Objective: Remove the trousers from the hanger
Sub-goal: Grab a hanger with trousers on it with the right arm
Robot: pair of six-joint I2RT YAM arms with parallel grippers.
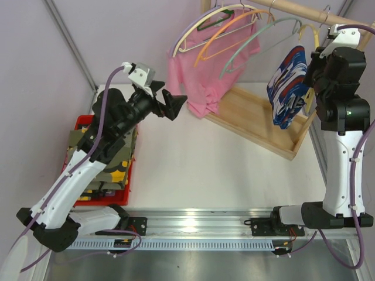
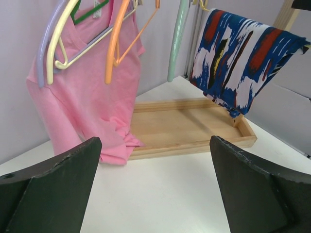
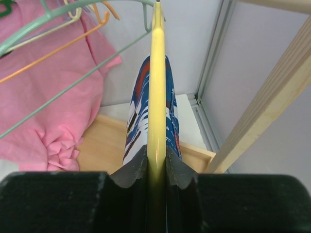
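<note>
Near left, camouflage trousers (image 1: 120, 167) lie folded in the red basket (image 1: 82, 121), clear of any hanger. The left gripper (image 1: 170, 104) hangs over the desk (image 1: 222, 170) with its jaws wide apart, holding nothing and aimed at the rack. The desk's middle offers ample open room. Further back, the wooden base tray (image 1: 252, 117) presents a raised lip directly beneath the hanging garments. At far right, the blue, white and red trousers (image 1: 288, 88) are draped over the yellow hanger (image 3: 156, 87), and the right gripper (image 3: 156, 165) is closed on that hanger's bar. Risks, as judged: a pull on the cloth may swing the hanger or lift its hook off the rail (image 1: 293, 7) if the grip slips. The mint hanger (image 2: 176, 43) hangs just beside and could tangle. The freed trousers could drop onto the tray lip rather than the desk. The left gripper's approach runs close past the pink T-shirt (image 1: 196, 76), which may snag. Room at the right is tight, since the rack post (image 3: 262, 121) and the wall stand near the arm.
</note>
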